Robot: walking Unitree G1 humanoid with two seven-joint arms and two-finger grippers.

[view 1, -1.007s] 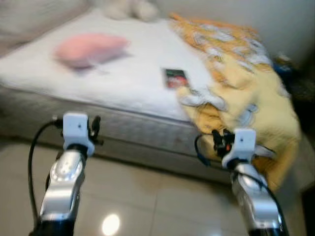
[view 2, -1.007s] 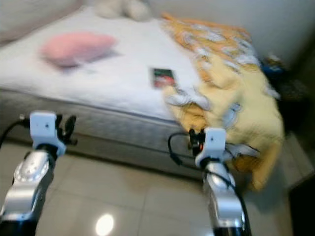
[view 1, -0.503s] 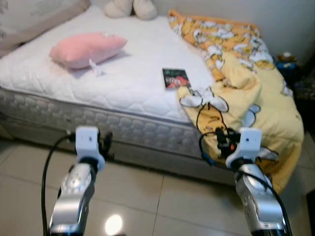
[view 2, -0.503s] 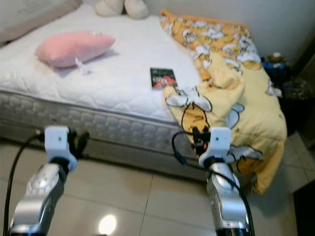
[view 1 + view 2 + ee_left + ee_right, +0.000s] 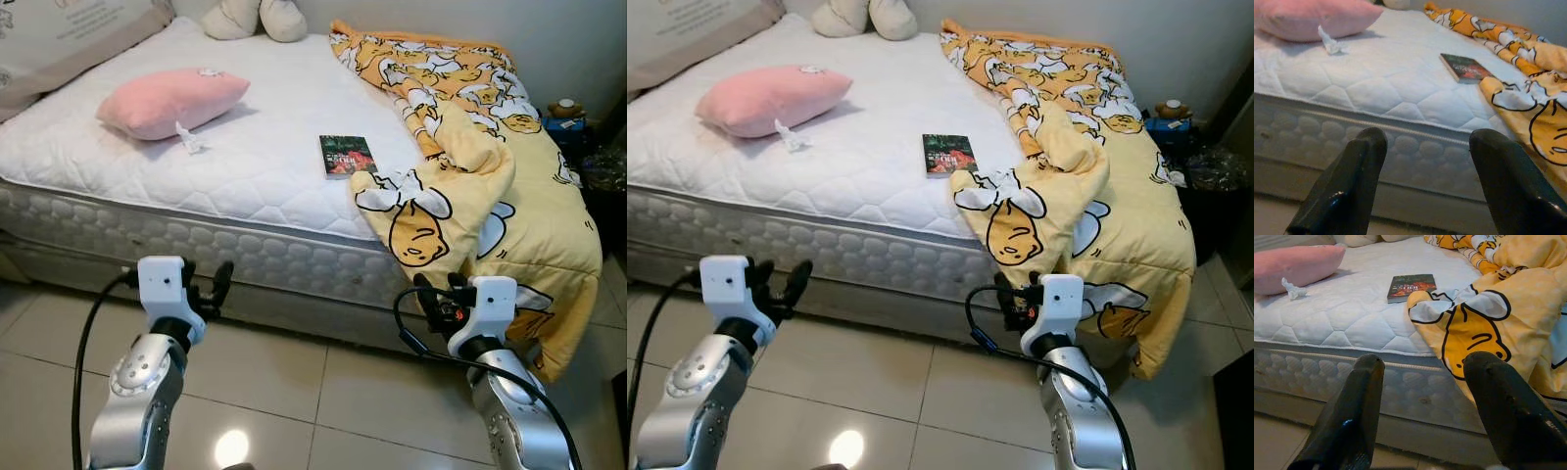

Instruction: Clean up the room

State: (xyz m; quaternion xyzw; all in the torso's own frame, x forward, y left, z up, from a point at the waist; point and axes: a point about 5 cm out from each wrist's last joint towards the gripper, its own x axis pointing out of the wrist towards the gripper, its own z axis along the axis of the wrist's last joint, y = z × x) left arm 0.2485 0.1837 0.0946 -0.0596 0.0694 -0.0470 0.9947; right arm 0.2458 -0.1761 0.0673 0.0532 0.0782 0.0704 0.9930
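A white mattress [image 5: 265,166] carries a pink pillow [image 5: 168,100], a crumpled white tissue [image 5: 190,143] beside it, and a dark book [image 5: 347,156] near the middle. A yellow cartoon-print blanket [image 5: 490,186] is rumpled over the bed's right side and hangs down toward the floor. My left gripper [image 5: 208,289] and right gripper [image 5: 438,294] are both held over the tiled floor in front of the bed, open and holding nothing. In the wrist views the left gripper [image 5: 1425,161] faces the mattress edge and the right gripper [image 5: 1422,391] faces the blanket's hanging corner.
A cream plush toy [image 5: 257,17] and a large pale pillow [image 5: 69,34] lie at the head of the bed. Dark clutter [image 5: 578,127] stands by the wall at the right. Glossy beige floor tiles [image 5: 294,401] stretch between me and the bed.
The picture has gone from blurred to sharp as the camera settled and shifted slightly. Both arms sit a little lower in view. Nothing on the bed has moved.
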